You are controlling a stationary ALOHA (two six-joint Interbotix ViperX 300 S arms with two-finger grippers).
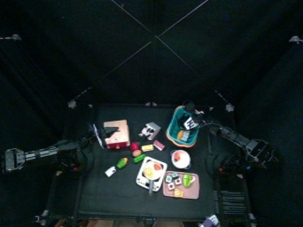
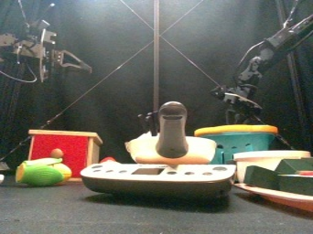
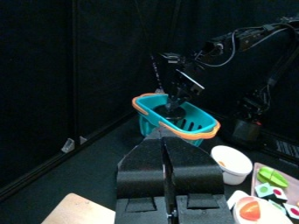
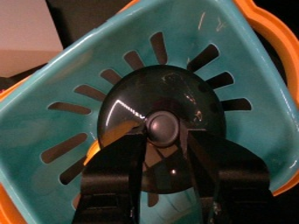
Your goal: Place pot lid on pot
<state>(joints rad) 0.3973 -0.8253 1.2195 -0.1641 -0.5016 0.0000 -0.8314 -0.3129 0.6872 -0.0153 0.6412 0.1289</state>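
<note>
Top view straight down, front view table-level, both sharing blue basket [image 1: 186, 124]

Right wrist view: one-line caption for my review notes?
Right end effector gripping the knob of the dark pot lid held up off the bottom of the blue basket.
</note>
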